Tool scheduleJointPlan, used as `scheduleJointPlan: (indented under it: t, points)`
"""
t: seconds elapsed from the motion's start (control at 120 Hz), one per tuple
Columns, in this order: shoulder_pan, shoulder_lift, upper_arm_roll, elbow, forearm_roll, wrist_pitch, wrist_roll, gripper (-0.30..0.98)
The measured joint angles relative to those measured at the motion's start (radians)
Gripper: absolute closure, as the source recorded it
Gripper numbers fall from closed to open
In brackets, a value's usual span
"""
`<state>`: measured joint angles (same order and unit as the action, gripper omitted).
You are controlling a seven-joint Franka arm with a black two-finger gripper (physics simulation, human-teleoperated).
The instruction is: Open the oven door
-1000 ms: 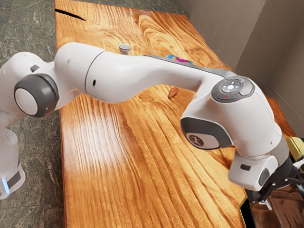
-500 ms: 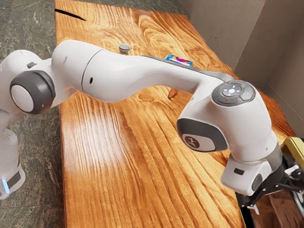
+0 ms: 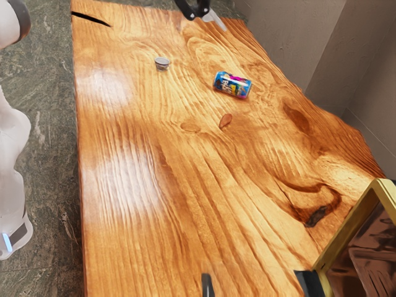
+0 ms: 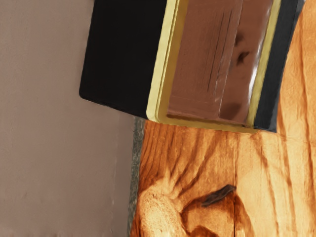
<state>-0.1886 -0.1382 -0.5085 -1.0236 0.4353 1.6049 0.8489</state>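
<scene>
At 12 o'clock in the exterior view, right at the edge, the black gripper (image 3: 199, 10) reaches in over the far end of the wooden table (image 3: 148, 179), with a pale piece of it slanting down toward 4 o'clock. How wide it stands, and whether it has hold of anything, I cannot tell. The oven (image 3: 331, 255) is at 4 o'clock in that view, partly cut off by the edge, well apart from the gripper; its gold frame surrounds a brown area, and a short black piece (image 3: 309, 283) sits against the frame's lower corner, toward 8 o'clock. In the wrist view, the oven has a black side beside the gold frame, brown within the frame, and a dark strip along the frame's other long edge; how far its door stands open I cannot tell. At 6 o'clock in the exterior view, 1 narrow dark thing (image 3: 207, 284) pokes in at the edge, too cut off to name. From the gripper, 1 printed can (image 3: 232, 85) in blue, pink and yellow lies on its side at 5 o'clock, and 1 small grey cup (image 3: 162, 64) is at 7 o'clock, both on the table. White parts of the arm (image 3: 12, 142) run from 10 to 8 o'clock, over the dark stone floor (image 3: 46, 124); the wall (image 3: 291, 37) is at 2 o'clock.
</scene>
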Motion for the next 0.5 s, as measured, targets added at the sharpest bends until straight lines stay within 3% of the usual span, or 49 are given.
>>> scheduleJointPlan:
  t: [0.025, 0.067, 0.117, 0.217, 0.325, 0.5]
  points:
    - [0.126, 0.091, 0.017, 0.080, -0.021, -0.051, -0.026, 0.01]
    - [0.249, 0.202, 0.141, 0.152, -0.065, -0.123, -0.071, 0.01]
    - [0.311, 0.308, 0.362, 0.175, -0.164, -0.190, -0.120, 0.00]
    - [0.289, 0.379, 0.560, 0.000, -0.339, -0.232, -0.182, 0.00]
    - [0.277, 0.390, 0.622, -0.066, -0.461, -0.238, -0.226, 0.00]
    - [0.272, 0.387, 0.632, -0.076, -0.518, -0.261, -0.335, 0.00]
